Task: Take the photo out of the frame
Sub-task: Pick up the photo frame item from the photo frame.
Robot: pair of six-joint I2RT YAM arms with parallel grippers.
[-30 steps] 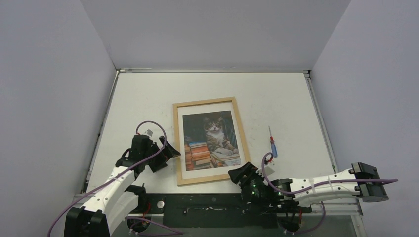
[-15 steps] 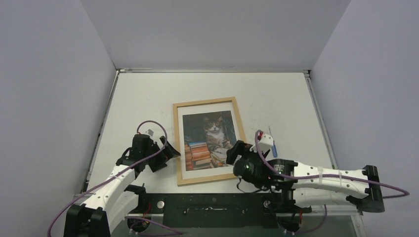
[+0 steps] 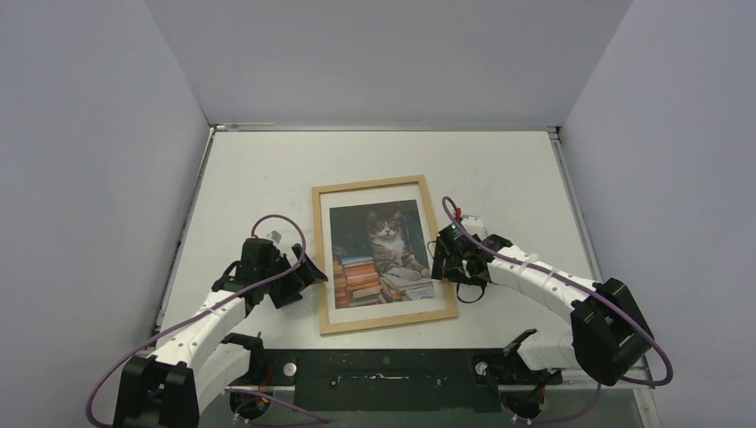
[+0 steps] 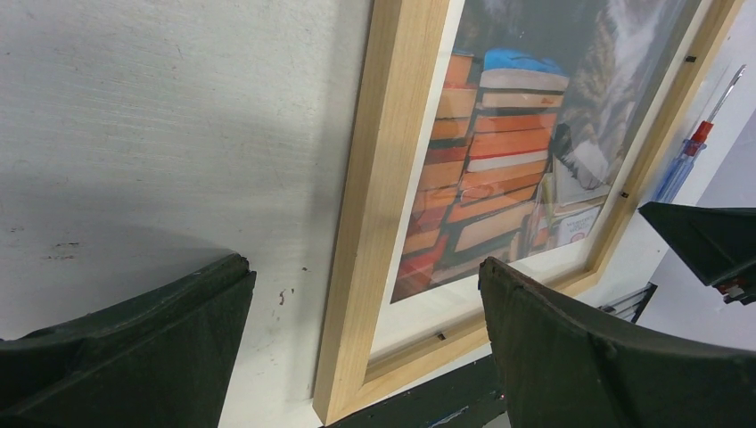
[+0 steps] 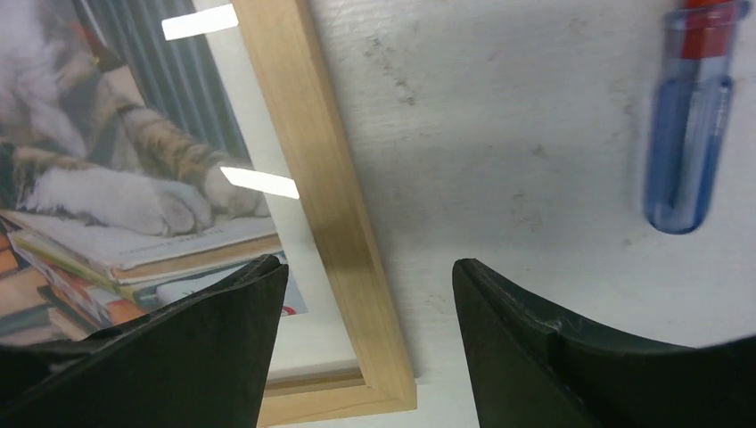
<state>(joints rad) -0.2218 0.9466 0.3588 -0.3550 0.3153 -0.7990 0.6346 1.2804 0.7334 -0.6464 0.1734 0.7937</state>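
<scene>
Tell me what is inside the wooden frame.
Inside the frame sits a photo of a cat beside stacked books, within a white mat. Anything behind the photo is covered.

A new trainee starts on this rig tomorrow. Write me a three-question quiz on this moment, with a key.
1. True or false: the photo already lies outside the frame.
2. What lies on the table to the right of the frame? A) a blue-handled screwdriver B) scissors C) a pen
3. Fill in: the left tool and the right tool each hang over a long rail of the frame with jaws ____.
Key: 1 false; 2 A; 3 open.
</scene>
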